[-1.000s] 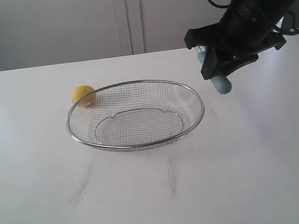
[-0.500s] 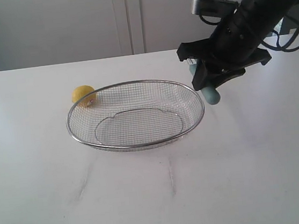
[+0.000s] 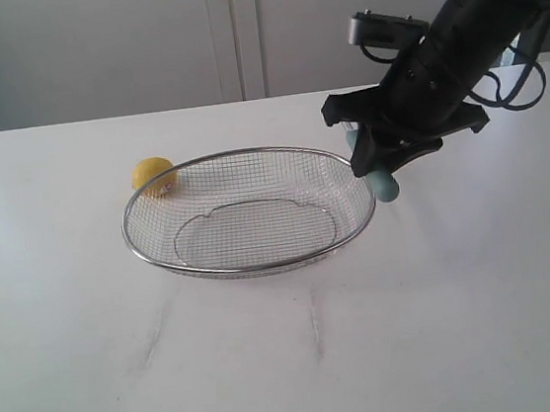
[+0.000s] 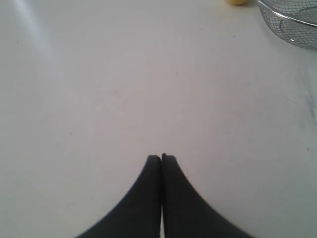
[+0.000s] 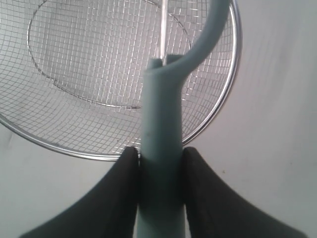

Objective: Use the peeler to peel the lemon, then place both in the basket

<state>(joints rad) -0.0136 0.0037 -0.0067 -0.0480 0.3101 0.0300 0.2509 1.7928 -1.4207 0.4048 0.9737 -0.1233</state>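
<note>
My right gripper is shut on the peeler's pale teal handle and holds it in the air above the right rim of the wire basket. The handle's end hangs below the gripper. The peeler's head reaches out over the basket mesh. The yellow lemon sits on the table just outside the basket's left rear rim; its edge shows in the left wrist view. My left gripper is shut and empty over bare table, out of the exterior view.
The white table stretches all round the basket. A pale wall with cabinet doors stands behind it. A corner of the basket shows in the left wrist view.
My right arm has carried the peeler leftward, from right of the basket to above its right rim. The lemon, the basket and the left gripper have not moved.
</note>
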